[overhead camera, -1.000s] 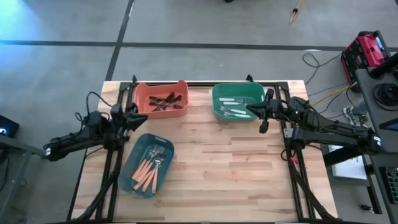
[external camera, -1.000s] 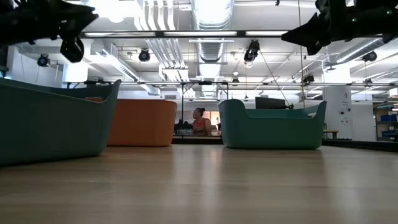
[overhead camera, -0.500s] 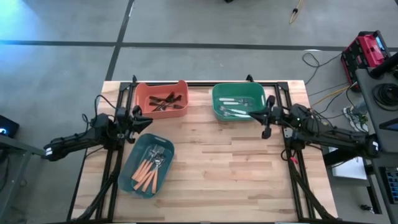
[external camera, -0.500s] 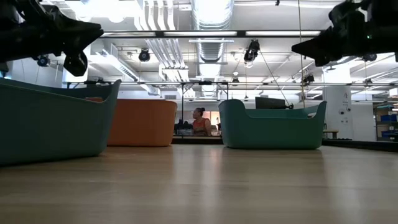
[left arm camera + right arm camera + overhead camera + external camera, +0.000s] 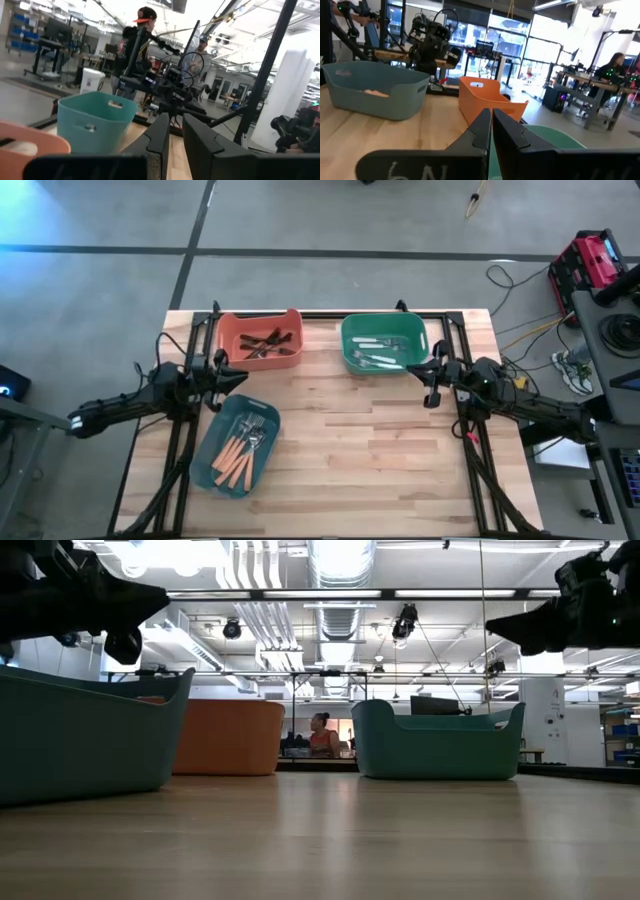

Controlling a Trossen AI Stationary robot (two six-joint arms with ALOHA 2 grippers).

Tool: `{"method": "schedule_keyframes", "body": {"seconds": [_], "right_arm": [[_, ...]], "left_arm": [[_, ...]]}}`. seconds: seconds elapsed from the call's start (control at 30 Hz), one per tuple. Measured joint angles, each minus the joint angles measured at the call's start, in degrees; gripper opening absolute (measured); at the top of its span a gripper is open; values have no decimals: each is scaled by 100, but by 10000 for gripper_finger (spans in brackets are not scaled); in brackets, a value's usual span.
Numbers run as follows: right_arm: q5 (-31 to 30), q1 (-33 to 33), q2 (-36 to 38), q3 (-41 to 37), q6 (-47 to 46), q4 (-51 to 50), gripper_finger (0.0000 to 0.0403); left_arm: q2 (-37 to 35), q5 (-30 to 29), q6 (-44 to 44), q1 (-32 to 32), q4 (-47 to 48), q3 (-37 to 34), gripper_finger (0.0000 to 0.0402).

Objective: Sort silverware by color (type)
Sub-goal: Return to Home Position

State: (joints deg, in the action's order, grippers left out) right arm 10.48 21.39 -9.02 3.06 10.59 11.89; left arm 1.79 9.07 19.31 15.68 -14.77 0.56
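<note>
The silverware lies sorted in three bins. Black pieces (image 5: 265, 341) are in the orange bin (image 5: 228, 340). White-handled pieces (image 5: 378, 352) are in the green bin (image 5: 350, 332). Orange-handled forks (image 5: 238, 452) are in the blue bin (image 5: 215, 442). My left gripper (image 5: 243, 377) hangs over the table's left edge between the orange and blue bins, its fingers (image 5: 162, 131) all but together, holding nothing. My right gripper (image 5: 410, 367) hangs by the green bin's near right corner, shut and holding nothing (image 5: 491, 112).
Bare wood fills the table's middle and near right (image 5: 370, 450). A black frame rail (image 5: 330, 314) runs along the far edge. A person (image 5: 322, 736) sits in the room beyond, and other people (image 5: 137, 35) stand behind the table.
My right gripper has sunk and drawn back from over the green bin toward the table's right edge, staying shut. My left gripper has sunk a little at the left edge. The bins and the silverware have not moved.
</note>
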Motion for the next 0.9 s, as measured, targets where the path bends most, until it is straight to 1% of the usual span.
{"method": "schedule_keyframes", "body": {"seconds": [0.1, 0.2, 0.27, 0.33, 0.43, 0.73, 0.9], "right_arm": [[-2, 0, 124, -239, -18, 250, 9], [-9, 2, 147, -237, 226, 230, 9], [-15, 0, 140, -237, 385, 212, 9], [-195, 0, 105, -237, 430, 209, 9], [-358, 2, 55, -237, 409, 178, 9], [-363, 2, 25, -239, -348, 167, 9], [-363, 2, 23, -239, -607, 167, 9]], "left_arm": [[61, -19, 138, 0, 110, 0, 37], [125, -109, 200, 0, 121, 0, 37], [172, -112, 27, 0, 137, 0, 37], [228, -210, -208, 0, 174, 0, 37], [288, -318, -229, 0, 218, -1, 37], [441, -316, -229, 0, 213, -2, 37], [514, -316, -229, 0, 213, 4, 37]]}}
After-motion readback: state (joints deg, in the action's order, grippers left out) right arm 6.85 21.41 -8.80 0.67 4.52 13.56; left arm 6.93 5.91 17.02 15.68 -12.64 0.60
